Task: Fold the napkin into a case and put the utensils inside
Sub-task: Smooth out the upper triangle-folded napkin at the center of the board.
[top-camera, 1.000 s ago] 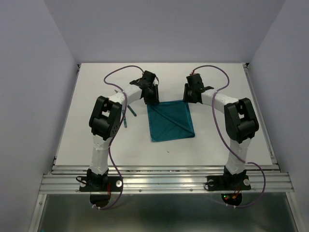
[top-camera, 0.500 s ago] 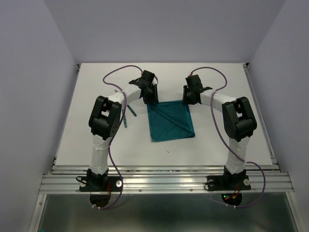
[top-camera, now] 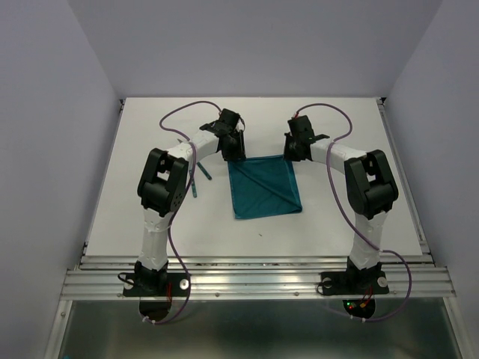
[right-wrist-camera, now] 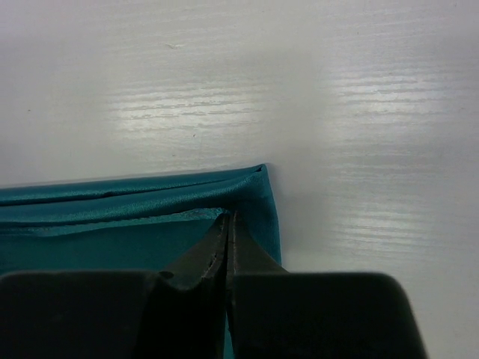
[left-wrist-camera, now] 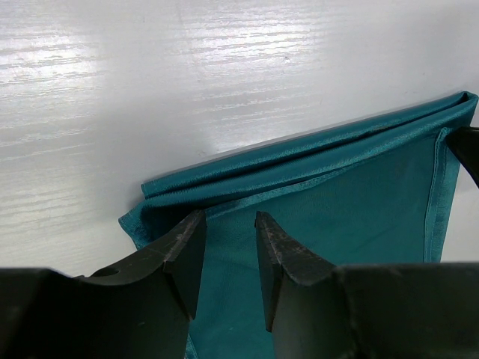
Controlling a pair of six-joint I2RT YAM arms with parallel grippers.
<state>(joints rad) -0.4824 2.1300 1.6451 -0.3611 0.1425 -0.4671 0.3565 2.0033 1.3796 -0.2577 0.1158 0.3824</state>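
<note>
The teal-green napkin (top-camera: 263, 187) lies folded on the white table, with a diagonal crease across it. My left gripper (top-camera: 234, 155) hovers at its far left corner, and in the left wrist view its jaws (left-wrist-camera: 228, 221) stand open over the cloth (left-wrist-camera: 337, 194), apart from it. My right gripper (top-camera: 290, 155) is at the far right corner. In the right wrist view it (right-wrist-camera: 228, 218) is shut, pinching the hem of the upper layer of the napkin (right-wrist-camera: 112, 217). The utensils (top-camera: 194, 183) show as thin teal handles left of the napkin, partly hidden by the left arm.
The white table (top-camera: 337, 217) ends in metal rails along both sides and at the near edge (top-camera: 254, 277). Purple cables loop from both arms over the far part of the table. Grey walls enclose the space.
My right gripper's jaws have closed at the napkin's far right corner. The left gripper and the napkin have stayed where they were.
</note>
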